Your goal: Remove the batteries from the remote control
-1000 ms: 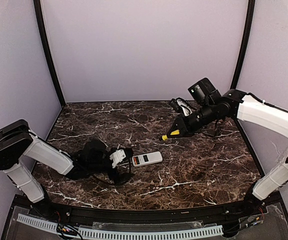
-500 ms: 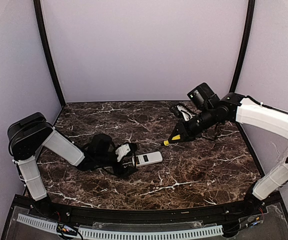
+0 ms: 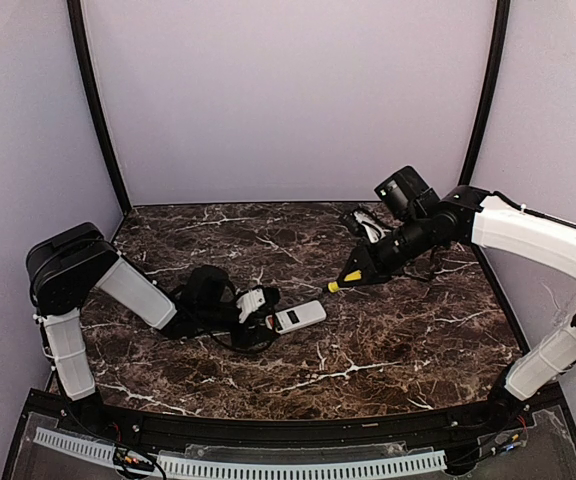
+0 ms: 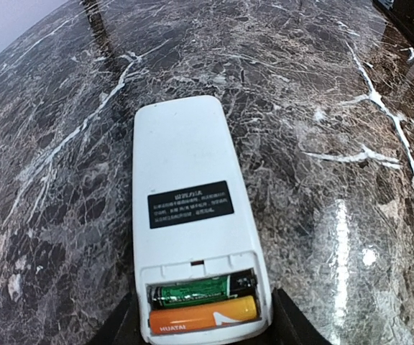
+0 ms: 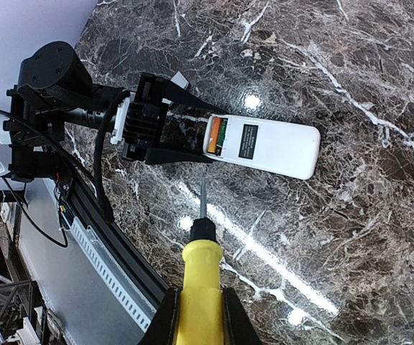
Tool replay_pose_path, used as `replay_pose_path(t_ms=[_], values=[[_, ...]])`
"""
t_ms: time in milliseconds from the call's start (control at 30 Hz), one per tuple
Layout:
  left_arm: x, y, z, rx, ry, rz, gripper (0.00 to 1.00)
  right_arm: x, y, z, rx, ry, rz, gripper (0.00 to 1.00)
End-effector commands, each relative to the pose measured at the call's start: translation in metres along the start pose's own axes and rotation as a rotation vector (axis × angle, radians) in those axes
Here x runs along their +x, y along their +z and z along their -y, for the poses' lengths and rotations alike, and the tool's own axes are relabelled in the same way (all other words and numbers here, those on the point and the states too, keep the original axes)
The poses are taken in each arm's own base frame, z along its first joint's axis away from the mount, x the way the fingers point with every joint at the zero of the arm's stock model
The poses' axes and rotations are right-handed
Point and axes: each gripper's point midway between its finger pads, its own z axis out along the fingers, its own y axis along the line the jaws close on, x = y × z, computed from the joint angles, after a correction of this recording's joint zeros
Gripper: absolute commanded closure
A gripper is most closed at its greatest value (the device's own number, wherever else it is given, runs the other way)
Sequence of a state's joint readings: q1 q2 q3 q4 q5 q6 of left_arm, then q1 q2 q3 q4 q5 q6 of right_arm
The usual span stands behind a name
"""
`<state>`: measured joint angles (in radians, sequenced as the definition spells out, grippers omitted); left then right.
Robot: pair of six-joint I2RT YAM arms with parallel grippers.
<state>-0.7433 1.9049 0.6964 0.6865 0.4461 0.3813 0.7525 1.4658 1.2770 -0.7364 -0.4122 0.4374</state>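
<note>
— Marble tabletop [image 3: 388, 340], dark and veined, is bearing everything. Why is the left gripper [image 3: 266, 318] lying centre-left?
— Its jaws are flanking the flat white plastic remote control [image 4: 189, 165] at lower centre, probably steadying it. Pinching or not, I cannot tell.
— The right gripper [image 5: 198, 320]?
— Clamping a yellow-handled steel screwdriver [image 5: 202, 251], aiming at the orange and green cylindrical batteries [image 4: 203, 315] lying uncovered.
</note>
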Motion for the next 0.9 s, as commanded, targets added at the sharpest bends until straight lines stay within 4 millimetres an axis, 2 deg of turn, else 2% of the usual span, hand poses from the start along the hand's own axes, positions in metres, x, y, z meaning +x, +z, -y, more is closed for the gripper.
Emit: replay_pose_path(t_ms=[0,167,433,633,767,867], values=[[0.005,-0.002,0.014,0.064,0.001,0.009,0.58,0.002,-0.007,-0.005,-0.002,-0.024,-0.002,1.0],[0.003,-0.008,0.031,0.086,0.0,0.026,0.61,0.011,-0.012,0.0,0.027,-0.02,-0.03,1.0],[0.001,-0.001,0.088,0.136,0.059,0.009,0.6,0.028,-0.015,0.0,0.022,-0.001,-0.092,1.0],[-0.012,0.005,0.111,0.163,0.067,0.04,0.59,0.047,-0.009,-0.009,0.015,0.002,-0.164,1.0],[-0.007,0.011,0.115,0.164,0.072,0.036,0.57,0.055,-0.001,-0.016,0.034,0.001,-0.205,1.0],[-0.006,0.012,0.115,0.157,0.062,0.04,0.5,0.058,0.007,-0.018,0.049,0.021,-0.224,1.0]])
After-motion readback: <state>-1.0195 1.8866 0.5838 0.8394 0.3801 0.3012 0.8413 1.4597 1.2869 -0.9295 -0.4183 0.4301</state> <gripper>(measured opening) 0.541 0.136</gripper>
